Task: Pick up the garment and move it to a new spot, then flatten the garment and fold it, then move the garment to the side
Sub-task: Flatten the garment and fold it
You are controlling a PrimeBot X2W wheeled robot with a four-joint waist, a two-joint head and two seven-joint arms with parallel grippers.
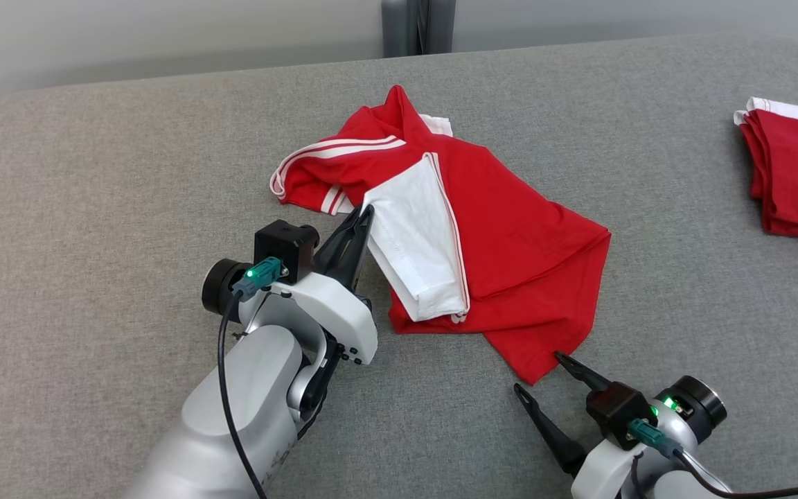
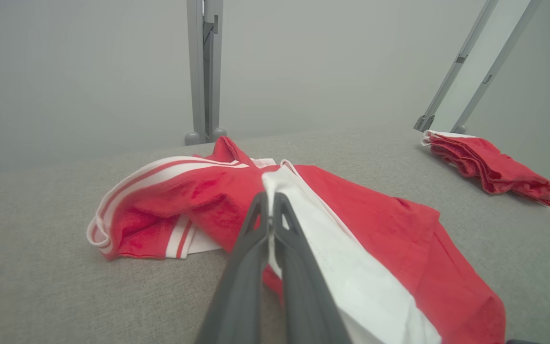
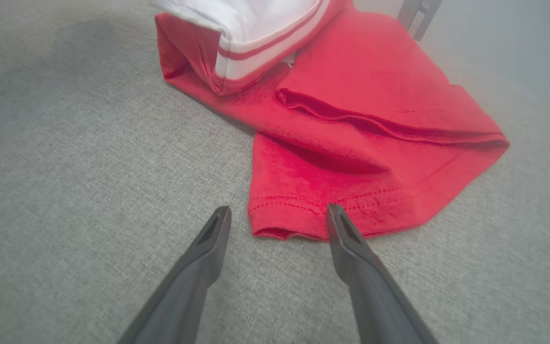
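A red garment (image 1: 510, 229) with white striped trim and a white panel (image 1: 416, 242) lies crumpled in the middle of the grey padded table (image 1: 94, 208). My left gripper (image 1: 366, 211) is shut on the white panel's upper left edge; in the left wrist view its fingers (image 2: 251, 239) press together with white cloth (image 2: 351, 267) at their tips. My right gripper (image 1: 539, 374) is open low at the garment's near corner. In the right wrist view its tips (image 3: 277, 212) straddle the red hem (image 3: 303, 210), one tip over the cloth.
A second red garment (image 1: 797, 173), folded with a white edge, lies at the table's far right (image 2: 490, 162). A grey metal post (image 1: 416, 28) stands behind the table's back edge. Bare grey surface stretches to the left and front.
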